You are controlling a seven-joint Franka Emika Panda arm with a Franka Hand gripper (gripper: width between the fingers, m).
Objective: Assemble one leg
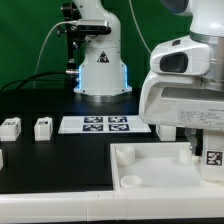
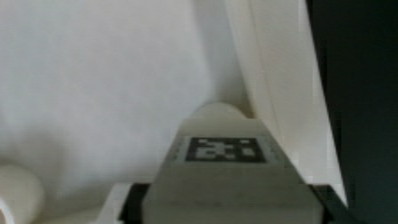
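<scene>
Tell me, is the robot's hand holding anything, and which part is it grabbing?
Yes, the gripper holds a leg, pinched by two opposite sides near one end, its tagged face left bare.

The place is a robotics lab. A white robot arm's base (image 1: pixel 100 62) stands on a black-covered table (image 1: pixel 60 165) in front of a plain green backdrop (image 1: pixel 25 45), with cables (image 1: pixel 45 68) running behind it. The marker board (image 1: pixel 105 124) and a loose leg (image 1: pixel 42 127) carry printed black-and-white fiducial tags.
</scene>
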